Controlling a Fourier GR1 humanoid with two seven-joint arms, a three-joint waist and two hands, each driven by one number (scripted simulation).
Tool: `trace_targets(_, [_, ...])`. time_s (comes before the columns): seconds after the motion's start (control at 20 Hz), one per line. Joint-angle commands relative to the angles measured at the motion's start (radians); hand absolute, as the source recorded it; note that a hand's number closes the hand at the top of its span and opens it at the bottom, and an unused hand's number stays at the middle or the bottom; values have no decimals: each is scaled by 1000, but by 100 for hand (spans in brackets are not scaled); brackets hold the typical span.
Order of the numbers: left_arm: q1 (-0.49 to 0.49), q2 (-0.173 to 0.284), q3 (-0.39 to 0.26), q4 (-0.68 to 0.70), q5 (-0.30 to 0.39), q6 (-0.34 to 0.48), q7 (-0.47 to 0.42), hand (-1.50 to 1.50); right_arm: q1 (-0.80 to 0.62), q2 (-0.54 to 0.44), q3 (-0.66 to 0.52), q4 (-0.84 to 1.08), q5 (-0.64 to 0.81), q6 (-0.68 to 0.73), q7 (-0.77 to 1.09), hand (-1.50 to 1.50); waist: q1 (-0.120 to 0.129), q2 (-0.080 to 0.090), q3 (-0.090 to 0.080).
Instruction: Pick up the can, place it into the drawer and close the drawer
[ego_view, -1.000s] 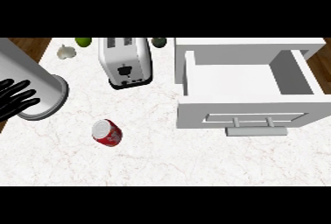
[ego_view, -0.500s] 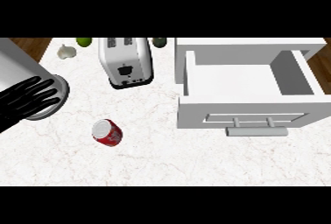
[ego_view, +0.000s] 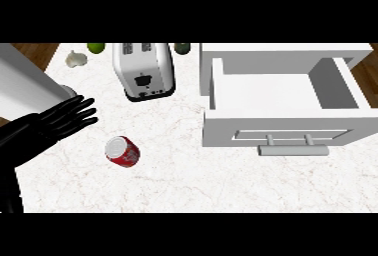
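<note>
White marbled worktop (ego_view: 221, 185): left hand (ego_view: 63, 117), fingers spread wide, could knock the red metal can (ego_view: 123, 151) rolling.

The can (ego_view: 123, 151) is red with a pale silver top and lies tilted on the white marbled worktop (ego_view: 192, 185), left of centre. The drawer (ego_view: 284, 102) is white, pulled open, its inside bare, with a grey bar handle (ego_view: 293, 148) on its front; it sits well right of the can.

Can (ego_view: 122, 151) on counter (ego_view: 221, 185), left of open drawer (ego_view: 284, 97); toaster (ego_view: 143, 70) behind can
</note>
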Motion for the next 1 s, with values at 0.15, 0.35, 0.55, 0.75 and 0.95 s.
trace_targets(0.15, [-82, -139, -3, 165, -235, -40, -85, -150, 10, 5, -63, 47, -19, 71, -29, -150, -7, 2, 0])
trace_targets(0.35, [-38, -204, 0, 139, -366, -21, -148, -150, -57, 16, -48, -8, -8, 17, 53, -150, 1, 1, 0])
trace_targets(0.55, [-66, -238, 38, 314, -546, -71, -312, -150, 8, 13, -98, -6, -56, 94, 35, -150, -7, 3, -1])
trace_targets(0.75, [-40, -187, 91, 392, -624, -130, -445, -150, 45, 35, -127, -30, -74, 140, 23, -150, -6, 2, -1])
trace_targets(0.95, [-117, -222, 87, 522, -747, -73, -566, -150, 9, 102, -84, -75, -21, 94, 45, -150, -6, 3, -1])
